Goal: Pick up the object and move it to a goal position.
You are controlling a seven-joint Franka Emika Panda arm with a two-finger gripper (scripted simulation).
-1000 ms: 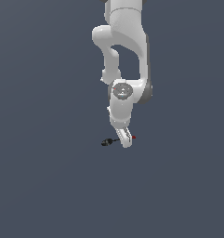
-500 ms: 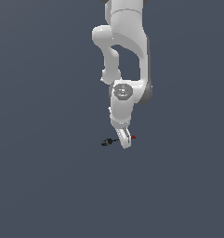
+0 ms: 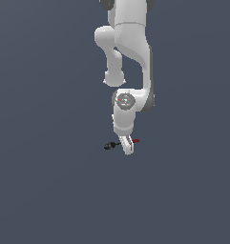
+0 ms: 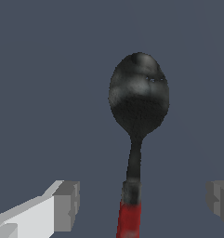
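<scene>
Lying on the plain dark grey counter, the spoon sits between the fingers of the wide-open claw (neither touches it), black head towards the exterior view's left.

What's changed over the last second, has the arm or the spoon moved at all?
The arm has moved down slightly; the spoon hasn't moved. The claw hangs low at the spoon; the black head sticks out to the exterior view's left and the red handle to its right. In the wrist view the fingers stand apart on either side of the handle, not touching it.
</scene>
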